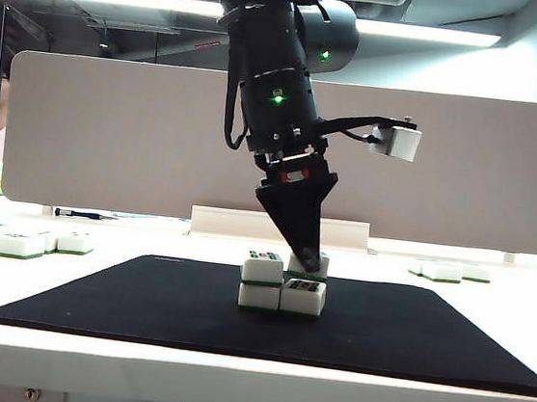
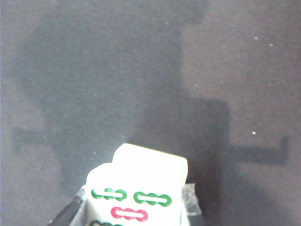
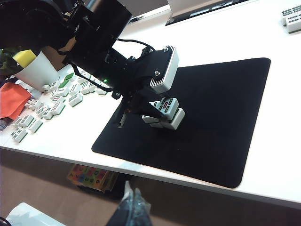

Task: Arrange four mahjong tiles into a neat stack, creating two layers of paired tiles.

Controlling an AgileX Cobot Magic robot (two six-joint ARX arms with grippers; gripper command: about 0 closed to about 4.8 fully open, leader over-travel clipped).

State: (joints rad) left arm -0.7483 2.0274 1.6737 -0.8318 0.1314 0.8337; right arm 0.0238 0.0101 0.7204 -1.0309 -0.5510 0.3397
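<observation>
Stack [image 1: 282,282] near mat [image 1: 139,312] centre: two lower tiles, one upper placed. Fourth tile [image 1: 310,262] pinched by left end effector [image 1: 305,260], not yet released. Right end effector unseen.

Black mat [image 1: 140,303], perhaps red cloth [image 3: 13,99] (table edge)

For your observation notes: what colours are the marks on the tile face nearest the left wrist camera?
Green and red marks on a white mahjong tile, clearest in the left wrist view.
</observation>
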